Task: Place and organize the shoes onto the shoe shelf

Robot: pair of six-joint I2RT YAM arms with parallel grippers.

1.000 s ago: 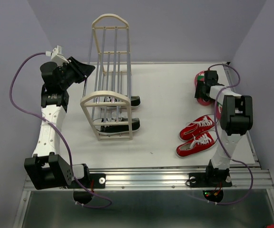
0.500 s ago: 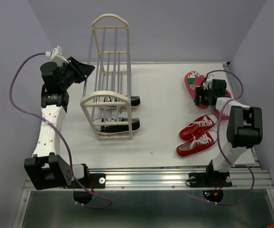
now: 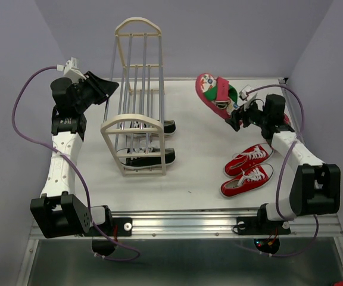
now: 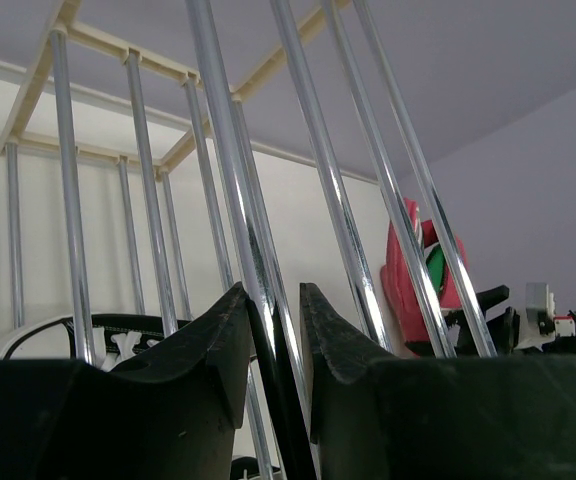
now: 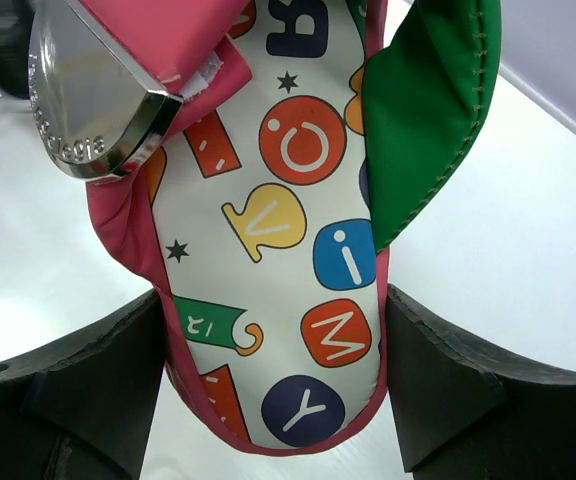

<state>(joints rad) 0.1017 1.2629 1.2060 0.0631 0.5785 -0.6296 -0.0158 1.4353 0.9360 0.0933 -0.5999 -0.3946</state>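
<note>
Progress: 2 black sneakers (image 3: 167, 127) on shoe shelf (image 3: 133, 125), low tier. Right gripper (image 3: 234, 113) clamps flip-flop (image 3: 212, 89) aloft, 1 o'clock; 2 red sneakers (image 3: 246, 159) wait, 4 o'clock. Left gripper (image 4: 271, 300) at shoe shelf; jaws nearly closed.

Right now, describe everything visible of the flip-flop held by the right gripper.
The flip-flop has a pink rim and a white footbed printed with coloured letters and stars. One strap is green fabric, the other pink, bearing a shiny silver piece. The right gripper pinches its sides near the heel; it appears lifted off the white table, toe pointing away from the arm.
</note>
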